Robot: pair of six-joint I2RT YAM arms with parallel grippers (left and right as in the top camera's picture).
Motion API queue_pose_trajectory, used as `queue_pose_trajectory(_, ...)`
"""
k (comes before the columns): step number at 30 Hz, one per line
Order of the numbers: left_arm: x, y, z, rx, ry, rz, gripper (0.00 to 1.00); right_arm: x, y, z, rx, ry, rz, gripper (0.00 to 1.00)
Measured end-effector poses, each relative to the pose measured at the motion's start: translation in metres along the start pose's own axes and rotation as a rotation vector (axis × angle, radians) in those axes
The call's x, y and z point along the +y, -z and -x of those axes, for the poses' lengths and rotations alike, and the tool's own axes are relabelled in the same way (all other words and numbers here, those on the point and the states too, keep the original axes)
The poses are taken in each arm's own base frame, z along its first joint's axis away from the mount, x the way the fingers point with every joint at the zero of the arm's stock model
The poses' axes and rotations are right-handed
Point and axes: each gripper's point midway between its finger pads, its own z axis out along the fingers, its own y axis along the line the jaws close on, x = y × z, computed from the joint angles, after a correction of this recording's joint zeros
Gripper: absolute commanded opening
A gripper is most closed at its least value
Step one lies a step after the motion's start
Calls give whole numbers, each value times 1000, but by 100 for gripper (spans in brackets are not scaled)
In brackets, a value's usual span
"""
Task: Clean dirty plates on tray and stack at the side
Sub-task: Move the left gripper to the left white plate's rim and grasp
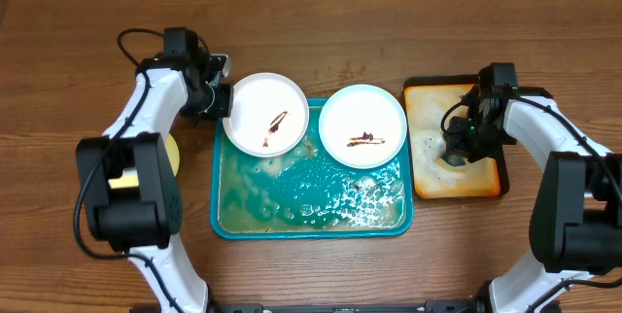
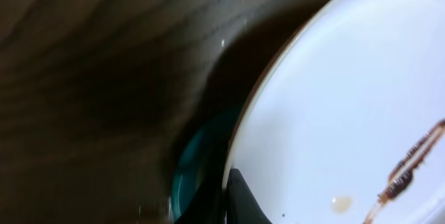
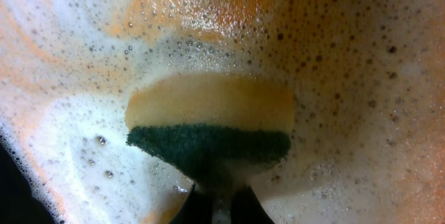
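Overhead, left pincer [image 1: 224, 101] clamped on white plate [image 1: 255, 99] rim — contact obscured, right pincer [image 3: 219, 204] closed on sponge [image 3: 208, 120] in foam [image 3: 69, 133], yellow plate [image 1: 174, 154] mostly under left arm [image 1: 136, 182]

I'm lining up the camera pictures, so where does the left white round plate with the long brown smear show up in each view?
Overhead: the white round plate is upper left of centre, over the teal plastic tray's corner.
Left wrist: it fills the right half.
Right wrist: not in it.
Shared landmark: its brown smear, seen in the overhead and left wrist views.
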Motion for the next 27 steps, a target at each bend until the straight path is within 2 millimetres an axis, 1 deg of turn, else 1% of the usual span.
queue_pose_trajectory(2,-1,17,-4,3,42,15,4,0,0,0,0,0,0,4)
queue_pose_trajectory(6,-10,63,-19,6,127,34,4,0,0,0,0,0,0,4)
queue_pose_trajectory(7,-15,76,-27,13,151,35,4,0,0,0,0,0,0,4)
queue_pose_trajectory(9,-22,92,-43,52,189,37,4,0,0,0,0,0,0,4)
queue_pose_trajectory(11,-27,101,-62,110,232,42,4,0,0,0,1,0,0,4)
queue_pose_trajectory(13,-30,105,-79,176,275,53,4,0,0,0,0,0,0,4)
queue_pose_trajectory(17,-35,108,-104,274,343,79,4,0,0,-1,2,0,-1,4)
queue_pose_trajectory(19,-37,104,-111,292,366,89,4,0,0,-1,4,-1,-1,4)
queue_pose_trajectory(20,-39,99,-123,316,400,107,4,0,0,-1,5,0,-1,4)
queue_pose_trajectory(22,-38,92,-132,294,436,139,4,0,0,-2,6,-1,-1,4)
queue_pose_trajectory(23,-37,90,-144,291,455,162,4,0,0,-2,7,-1,-1,4)
queue_pose_trajectory(24,-38,88,-150,276,464,171,4,0,0,-2,8,2,-1,4)
queue_pose_trajectory(27,-42,82,-158,207,469,176,4,2,0,-3,10,43,12,4)
